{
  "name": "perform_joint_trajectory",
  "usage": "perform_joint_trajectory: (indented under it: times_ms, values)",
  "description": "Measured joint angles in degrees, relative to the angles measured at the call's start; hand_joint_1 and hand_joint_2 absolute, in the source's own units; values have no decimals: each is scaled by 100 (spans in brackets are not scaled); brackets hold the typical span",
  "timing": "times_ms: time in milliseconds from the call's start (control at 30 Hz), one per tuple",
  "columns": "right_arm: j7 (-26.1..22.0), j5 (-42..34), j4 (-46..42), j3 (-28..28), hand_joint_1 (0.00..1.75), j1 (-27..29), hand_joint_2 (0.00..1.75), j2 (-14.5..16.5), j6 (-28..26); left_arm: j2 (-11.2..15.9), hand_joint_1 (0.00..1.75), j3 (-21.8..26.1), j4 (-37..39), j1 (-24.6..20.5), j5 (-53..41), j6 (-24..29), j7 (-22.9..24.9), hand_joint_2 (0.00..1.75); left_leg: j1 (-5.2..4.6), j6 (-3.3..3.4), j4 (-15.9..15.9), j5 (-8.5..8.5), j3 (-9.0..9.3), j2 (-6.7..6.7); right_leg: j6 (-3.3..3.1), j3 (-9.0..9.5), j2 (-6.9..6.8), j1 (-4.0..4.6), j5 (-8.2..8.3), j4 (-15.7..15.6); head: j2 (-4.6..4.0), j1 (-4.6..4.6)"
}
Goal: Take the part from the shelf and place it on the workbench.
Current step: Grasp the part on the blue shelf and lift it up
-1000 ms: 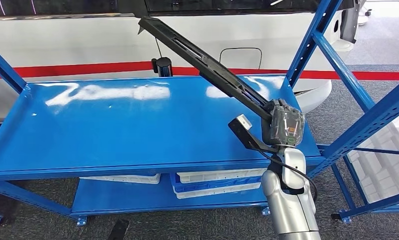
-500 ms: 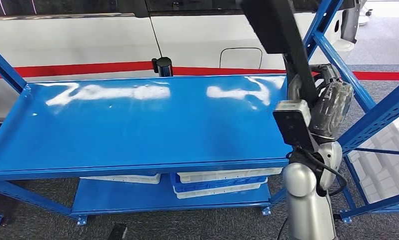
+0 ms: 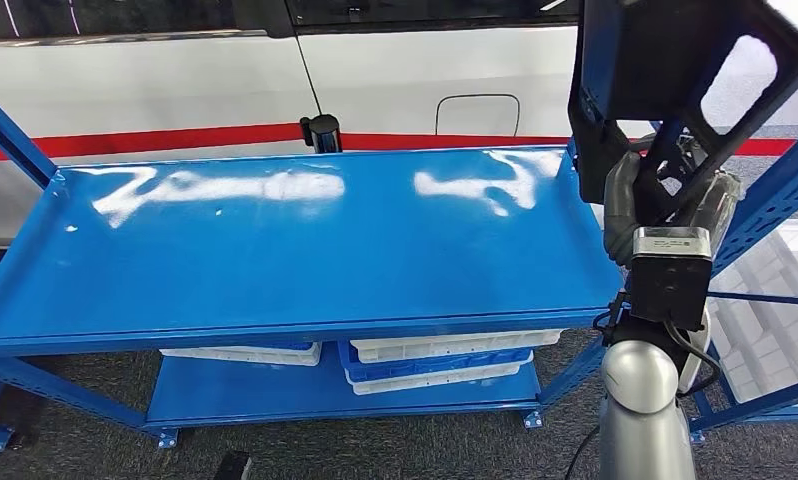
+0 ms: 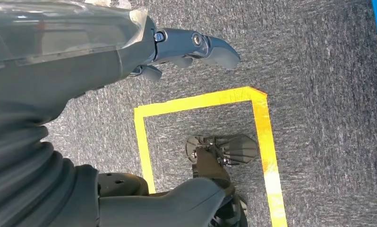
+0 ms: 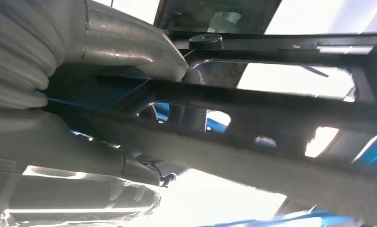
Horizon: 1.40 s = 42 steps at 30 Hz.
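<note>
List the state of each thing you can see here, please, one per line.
part: lifted off the shelf, held up by the right robot hand
shelf: top level bare
bins: stacked on the lower level
left robot hand: holds nothing, hangs over the floor

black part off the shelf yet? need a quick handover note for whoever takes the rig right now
Right hand: raised at the right end of the shelf, gripping the long black part, which is lifted clear of the blue shelf and stands close in front of the head camera.
Left hand: hangs at the robot's side over grey carpet, holding nothing, fingers apart.
Done: part picked up off the shelf.
Left: carry it to the workbench, set it down, release. Mind the shelf's blue upright post beside the arm.
</note>
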Motion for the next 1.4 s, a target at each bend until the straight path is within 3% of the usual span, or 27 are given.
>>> perform_joint_trajectory:
  times_ms: [67,167,200,267,333,367,400,433,533,567,600,667,733,767,833,867,900,933,967,1000,1033,1067,1100,1200,1267,1400]
  values:
    - [6,-18,-42,-10,175,17,175,-31,15,12,0,-2,-1,-18,-26,1,3,175,-14,-91,137,-22,-85,-18,3,241,37,-13,114,-406,0,4]
    - [32,1,-82,-38,175,60,175,-64,45,25,0,-4,-2,-36,-45,5,15,175,-9,-159,259,-21,-190,-50,-153,142,78,-22,106,-343,0,-15]
    - [39,18,-95,-43,175,68,175,-69,58,28,0,-4,-2,-39,-48,5,23,175,7,-176,323,-92,-235,-44,-213,101,77,-18,133,-325,0,-27]
    - [51,59,-123,-48,175,67,175,-77,84,28,0,-5,-1,-45,-57,5,33,175,27,-210,747,-477,-400,-19,-333,10,71,0,209,-325,0,-35]
    - [97,117,-139,-50,175,70,175,-86,124,25,0,-7,-1,-56,-69,5,38,175,23,-225,1496,-984,-629,1,-402,-87,63,53,285,-324,0,-36]
    - [131,150,-141,-50,175,75,175,-88,155,25,0,-7,-1,-60,-73,5,39,175,16,-214,1794,-1134,-690,4,-422,-138,59,88,324,-323,0,-37]
    - [168,182,-142,-49,175,81,175,-90,189,24,0,-7,-1,-62,-75,5,39,175,2,-180,1914,-1179,-665,4,-435,-189,57,127,365,-322,0,-35]
    - [205,210,-147,-49,175,87,175,-91,224,22,0,-7,-1,-64,-75,5,39,175,-25,-114,1809,-1124,-523,3,-449,-240,57,173,408,-322,0,-35]
    - [261,259,-189,-48,175,93,175,-88,286,30,0,-5,-3,-88,-75,10,38,175,-206,248,718,-871,274,12,-473,-346,56,261,536,-338,0,-20]
    - [264,267,-203,-46,175,95,175,-87,293,42,0,-5,-4,-99,-75,15,36,175,-264,335,462,-834,440,27,-459,-354,47,255,576,-353,0,-9]
    - [266,278,-215,-44,175,97,175,-87,304,54,0,-4,-5,-109,-75,20,34,175,-313,383,326,-818,514,44,-427,-355,34,229,615,-371,0,-3]
    - [296,344,-221,-39,175,103,175,-85,350,63,0,-2,-7,-116,-73,28,28,175,-343,409,188,-663,515,66,-352,-351,15,211,707,-431,0,-6]
    - [349,452,-219,-32,175,92,175,-85,441,58,0,12,-7,-121,-48,16,12,175,-310,430,-45,-438,523,85,-333,-424,14,233,636,-378,0,-2]
    - [373,498,-213,-21,175,78,175,-86,500,51,0,29,-7,-123,-28,0,-3,175,-279,426,-148,-314,497,95,-349,-504,16,247,476,-215,0,8]
    - [410,567,-171,15,175,49,175,-87,631,31,0,78,-7,-119,25,-44,-40,175,-240,373,-194,-154,364,106,-358,-691,19,208,32,395,0,35]
    - [426,598,-127,44,175,37,175,-86,707,16,0,104,-7,-109,56,-68,-62,175,-222,322,-186,-91,275,109,-316,-745,16,165,-109,708,0,39]
    - [443,629,-69,82,175,19,175,-84,788,4,0,127,-7,-95,89,-89,-86,175,-196,269,-168,-35,182,112,-241,-733,13,119,-150,897,0,42]
    - [460,660,1,130,175,-10,175,-77,874,-3,0,153,-7,-81,122,-106,-112,175,-161,217,-133,17,78,115,-138,-629,8,70,-98,902,0,41]
    - [482,691,79,187,175,-57,175,-64,966,-7,0,186,-7,-69,159,-129,-140,175,-119,164,-70,59,-38,118,-22,-421,4,17,12,700,0,43]
    - [513,719,162,246,175,-123,175,-44,1053,-5,0,222,-7,-61,195,-148,-170,175,-81,108,22,87,-159,120,85,-167,2,-26,54,362,0,45]
    - [548,750,256,311,175,-204,175,-8,1149,9,0,262,-7,-54,233,-160,-202,175,-56,54,124,106,-291,119,142,67,8,-26,46,40,0,62]
    - [595,783,368,380,175,-287,175,38,1245,17,0,303,-7,-40,270,-172,-237,175,-55,5,222,119,-392,113,146,200,20,-29,3,-172,0,68]
    - [637,820,493,450,175,-371,175,93,1329,23,0,342,-7,-24,299,-178,-270,175,-59,-32,304,130,-468,104,88,243,38,-21,-79,-258,0,74]
    - [738,925,854,650,175,-542,175,263,1504,22,0,427,-7,39,362,-189,-337,175,-40,-97,374,204,-554,84,-137,139,62,-12,-85,-199,0,57]
    - [759,949,933,698,175,-576,175,303,1540,23,0,442,-7,55,378,-192,-350,175,-26,-115,370,232,-572,81,-178,113,57,-12,-62,-198,0,56]
    - [760,952,941,704,175,-580,175,313,1542,23,0,444,-6,58,381,-194,-351,175,-23,-117,370,237,-575,80,-186,95,56,-17,-56,-200,0,55]
